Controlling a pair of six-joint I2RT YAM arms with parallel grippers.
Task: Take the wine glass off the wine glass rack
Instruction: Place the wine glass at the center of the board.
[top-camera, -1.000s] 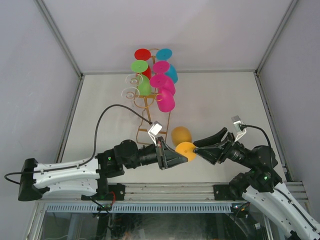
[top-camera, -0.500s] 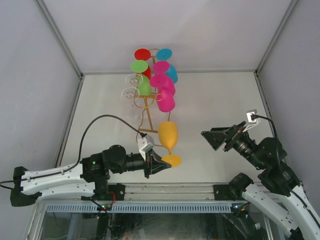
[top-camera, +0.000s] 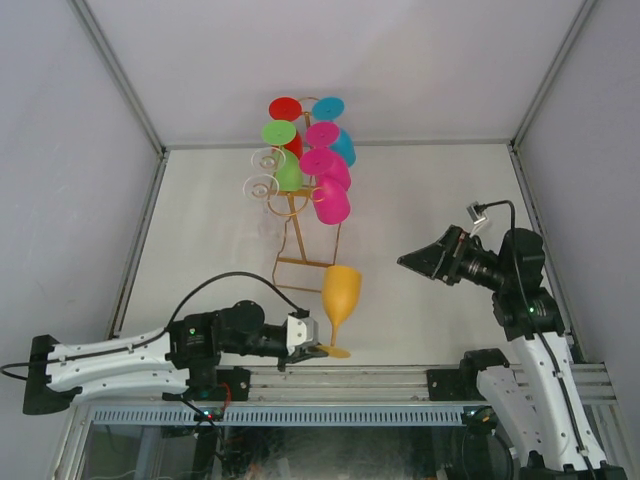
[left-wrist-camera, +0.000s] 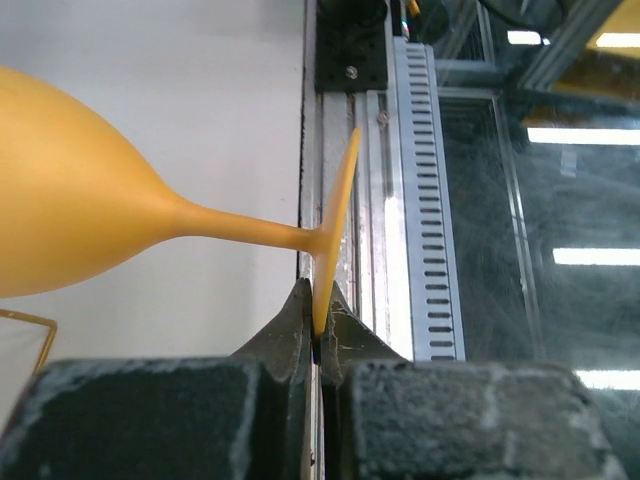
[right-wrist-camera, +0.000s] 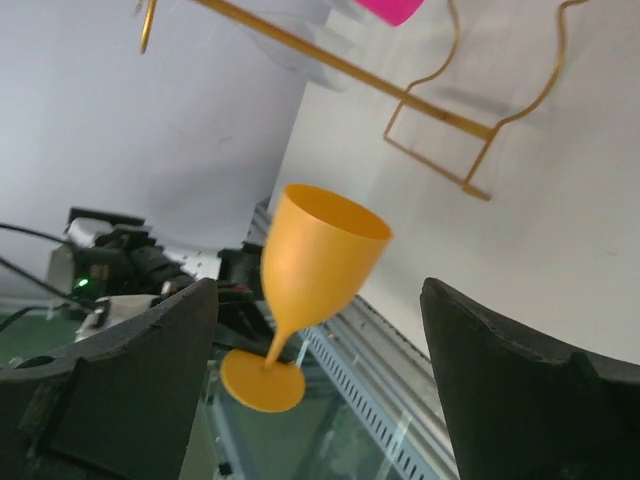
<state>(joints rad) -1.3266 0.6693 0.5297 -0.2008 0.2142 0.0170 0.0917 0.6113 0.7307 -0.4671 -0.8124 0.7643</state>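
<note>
The orange wine glass (top-camera: 341, 292) is held in the air on its side, mouth toward the back, at the table's front edge, clear of the wine glass rack (top-camera: 298, 222). My left gripper (top-camera: 312, 349) is shut on the rim of its round foot (left-wrist-camera: 336, 215), with the bowl (left-wrist-camera: 70, 215) behind the stem. The gold wire rack (right-wrist-camera: 440, 110) stands behind the glass and carries several coloured and clear glasses (top-camera: 325, 165). My right gripper (top-camera: 422, 259) hangs open to the right, apart from the glass. Its wrist view shows the glass (right-wrist-camera: 322, 255) far beyond the spread fingers (right-wrist-camera: 130, 370).
The aluminium rail (left-wrist-camera: 425, 200) runs along the front edge right beside the glass's foot. White walls close the table at the back and both sides. The rack's rectangular base loop (top-camera: 303, 263) lies just behind the held glass.
The right gripper opened wider and moved away from the glass. The left gripper pulled toward the front edge with the glass, which turned onto its side.
</note>
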